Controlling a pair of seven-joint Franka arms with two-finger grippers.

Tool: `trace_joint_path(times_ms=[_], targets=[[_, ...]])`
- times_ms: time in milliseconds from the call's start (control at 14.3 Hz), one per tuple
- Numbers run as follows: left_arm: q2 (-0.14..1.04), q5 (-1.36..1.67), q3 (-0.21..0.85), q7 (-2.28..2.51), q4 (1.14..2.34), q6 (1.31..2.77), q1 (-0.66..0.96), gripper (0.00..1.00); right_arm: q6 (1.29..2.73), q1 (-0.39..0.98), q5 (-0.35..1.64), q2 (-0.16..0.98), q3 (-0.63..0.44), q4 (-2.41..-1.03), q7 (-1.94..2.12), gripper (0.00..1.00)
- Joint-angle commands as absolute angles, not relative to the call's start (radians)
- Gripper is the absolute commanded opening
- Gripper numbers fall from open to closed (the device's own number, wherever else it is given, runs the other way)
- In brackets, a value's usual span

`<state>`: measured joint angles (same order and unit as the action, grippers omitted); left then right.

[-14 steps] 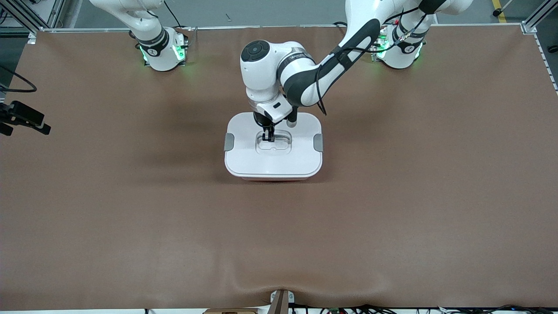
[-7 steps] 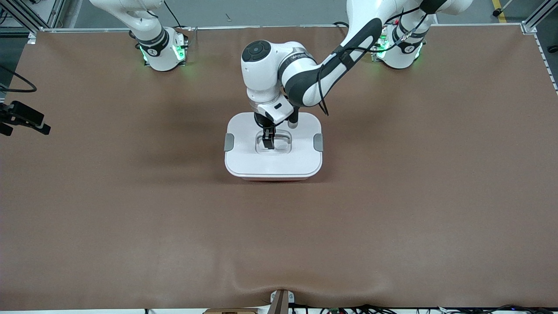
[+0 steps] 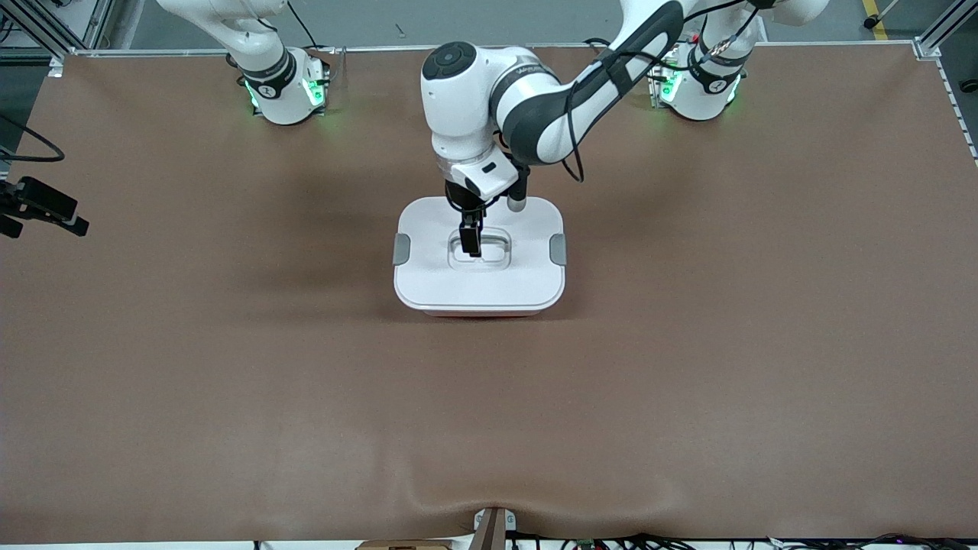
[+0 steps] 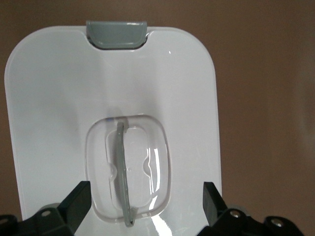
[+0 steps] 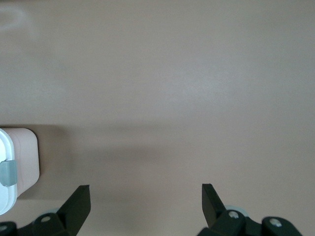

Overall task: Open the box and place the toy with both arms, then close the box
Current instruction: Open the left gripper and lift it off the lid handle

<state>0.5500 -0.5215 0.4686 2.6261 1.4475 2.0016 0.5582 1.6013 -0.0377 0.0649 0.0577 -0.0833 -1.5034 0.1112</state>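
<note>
- Box [image 3: 479,260] sits closed on the brown surface [image 3: 229,382], midway between the two arm bases, lid [image 4: 59,98] seated, grey clips [image 3: 402,249] at both short ends; long axis runs from one arm's end of the surface toward the other's.
- Toy not visible anywhere; presumably inside the box, though not confirmable.
- Left hand [image 3: 472,243] straight above the lid's recessed handle [image 4: 123,172], fingers [image 4: 76,204] spread wide either side of the thin handle strip, gripping nothing.
- Left arm reaches in from its base, elbow bent, wrist pointing straight down over the lid's centre.
- Right hand [image 5: 145,201] at the edge of the front view, fingers apart and empty, over bare surface with only a box corner [image 5: 19,162] at the edge of its wrist view; waits.
- Left hand plainly the nearer one to the box.
- Judged: closing apparently done.
</note>
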Motion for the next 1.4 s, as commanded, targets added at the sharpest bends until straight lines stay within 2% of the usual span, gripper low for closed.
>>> trace_joint_path(times_ms=[0,631,1332], targets=[[0.474,-0.450,0.476,2.466,1.457,1.973,0.482,1.00,1.589,-0.043,0.051,0.055,-0.080,-1.489,0.120,1.00],[0.344,-0.237,0.476,1.866,1.460,1.936,0.178,1.00,1.595,-0.044,0.044,0.055,-0.080,-1.489,0.118,1.00],[0.250,-0.212,0.477,1.029,1.459,1.718,-0.058,1.00,1.595,-0.043,0.044,0.057,-0.080,-1.489,0.118,1.00]])
